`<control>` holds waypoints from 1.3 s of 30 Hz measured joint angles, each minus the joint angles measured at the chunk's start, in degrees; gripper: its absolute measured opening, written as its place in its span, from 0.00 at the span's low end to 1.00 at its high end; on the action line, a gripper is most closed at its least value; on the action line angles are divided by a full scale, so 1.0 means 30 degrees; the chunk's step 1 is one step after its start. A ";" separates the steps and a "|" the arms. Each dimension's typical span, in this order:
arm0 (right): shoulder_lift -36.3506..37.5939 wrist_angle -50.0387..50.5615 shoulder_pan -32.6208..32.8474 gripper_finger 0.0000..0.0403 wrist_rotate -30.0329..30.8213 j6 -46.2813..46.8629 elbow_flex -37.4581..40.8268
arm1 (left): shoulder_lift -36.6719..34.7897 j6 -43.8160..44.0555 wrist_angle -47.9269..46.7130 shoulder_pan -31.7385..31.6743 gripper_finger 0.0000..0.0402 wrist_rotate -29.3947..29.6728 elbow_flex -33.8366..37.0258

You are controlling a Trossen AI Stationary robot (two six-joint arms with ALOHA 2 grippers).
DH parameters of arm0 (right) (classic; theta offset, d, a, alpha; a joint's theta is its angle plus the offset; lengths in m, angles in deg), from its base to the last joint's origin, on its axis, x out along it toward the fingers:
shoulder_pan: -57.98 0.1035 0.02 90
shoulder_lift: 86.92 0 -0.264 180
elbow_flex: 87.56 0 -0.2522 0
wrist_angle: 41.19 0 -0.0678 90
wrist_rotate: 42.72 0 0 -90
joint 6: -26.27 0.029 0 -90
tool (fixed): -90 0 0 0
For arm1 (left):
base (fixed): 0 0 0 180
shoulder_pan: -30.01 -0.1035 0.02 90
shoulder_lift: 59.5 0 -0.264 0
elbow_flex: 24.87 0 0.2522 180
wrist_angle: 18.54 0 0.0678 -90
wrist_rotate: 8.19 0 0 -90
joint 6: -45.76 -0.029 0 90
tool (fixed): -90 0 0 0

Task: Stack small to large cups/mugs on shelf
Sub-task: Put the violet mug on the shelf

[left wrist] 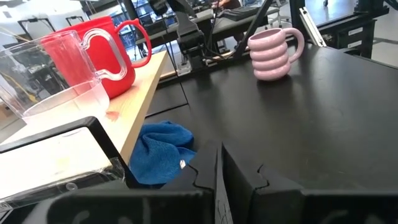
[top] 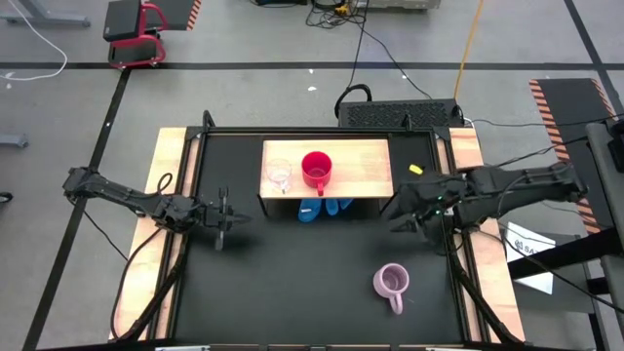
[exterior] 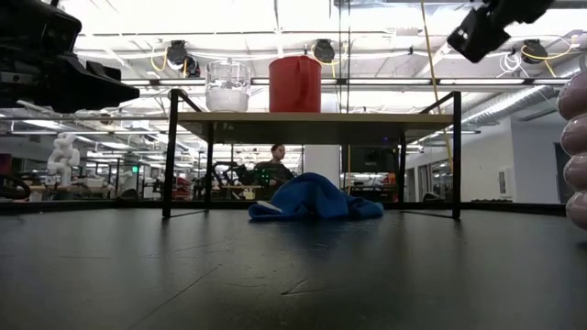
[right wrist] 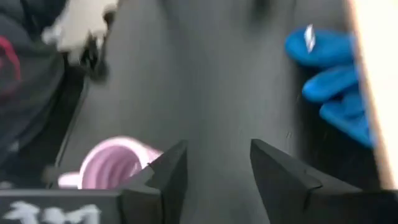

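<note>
The clear glass cup (top: 279, 175) and the red mug (top: 316, 169) stand side by side on the wooden top of the shelf (top: 366, 161); they also show in the low view, glass (exterior: 227, 87) and red mug (exterior: 294, 84). The lilac mug (top: 391, 283) stands upright on the black tabletop at the near right. My right gripper (top: 400, 216) is open and empty, in the air beyond the lilac mug (right wrist: 112, 165), right of the shelf. My left gripper (top: 222, 219) is shut and empty, left of the shelf.
A blue cloth (top: 322, 208) lies on the tabletop under the shelf's near side. A small yellow item (top: 416, 170) lies on the tabletop just right of the shelf. Open black tabletop lies between the shelf and the near edge.
</note>
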 joint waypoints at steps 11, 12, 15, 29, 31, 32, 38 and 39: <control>-0.2223 -0.0003 0.2466 0.44 -0.0923 0.1687 -0.0089 | 0.0000 -0.0205 -0.0043 0.0007 0.01 0.0007 0.0000; -0.2300 -0.0238 0.2717 0.44 -0.0931 0.1892 -0.0090 | 0.0000 -0.0203 -0.0043 0.0000 0.01 0.0007 0.0000; -0.2647 -0.0551 0.3425 0.44 -0.0947 0.2234 -0.0103 | 0.0000 -0.0202 -0.0043 0.0004 0.04 0.0007 0.0000; -0.6424 -0.0391 0.4992 0.44 -0.0809 0.3929 -0.0103 | 0.0000 0.0276 -0.0043 0.0007 0.08 0.0007 0.0000; -0.6900 -0.0398 0.5159 0.44 -0.0809 0.4000 -0.0103 | 0.0000 0.0278 -0.0043 0.0000 0.08 0.0007 0.0000; -0.7100 -0.0419 0.5252 0.44 -0.0809 0.4016 -0.0103 | 0.0000 0.0278 -0.0043 0.0006 0.08 0.0007 0.0000; -0.7846 -0.0678 0.5726 0.44 -0.0809 0.4742 -0.0103 | 0.0000 0.0278 -0.0043 0.0003 0.08 0.0007 0.0000; -0.7895 -0.0705 0.5804 0.44 -0.0809 0.4831 -0.0103 | 0.0000 0.0297 -0.0043 0.0005 0.08 0.0007 0.0000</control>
